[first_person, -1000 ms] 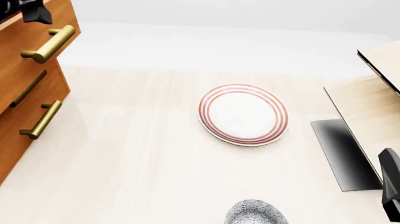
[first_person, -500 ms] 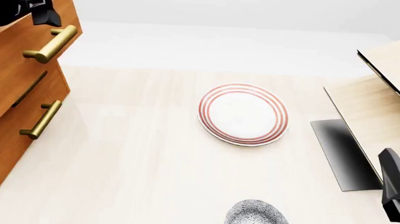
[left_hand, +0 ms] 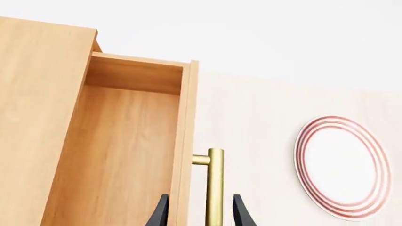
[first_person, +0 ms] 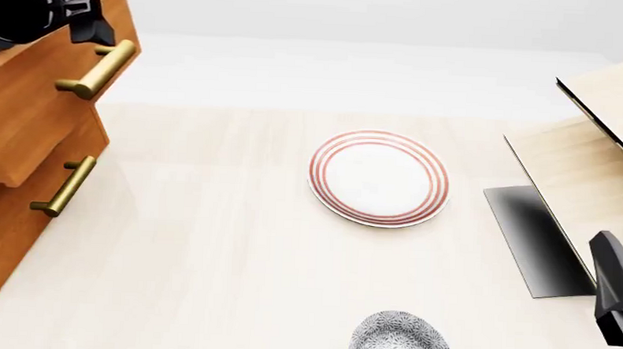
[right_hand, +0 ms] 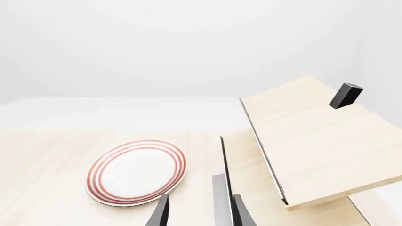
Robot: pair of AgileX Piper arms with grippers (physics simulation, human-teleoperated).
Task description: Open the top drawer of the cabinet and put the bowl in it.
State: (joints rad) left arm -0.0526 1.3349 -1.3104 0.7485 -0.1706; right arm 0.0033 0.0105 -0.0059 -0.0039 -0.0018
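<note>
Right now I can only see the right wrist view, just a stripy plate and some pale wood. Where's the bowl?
Observer: The bowl sits on the table, at the near edge of the front view, closer to the arms than the plate.
Operator: Is the drawer open?
Observer: Yes. The top drawer stands open, and the part of its inside that the left wrist view shows is bare.
Operator: Where's the other claw?
Observer: The left claw is at the brass handle, one finger on either side.
</note>
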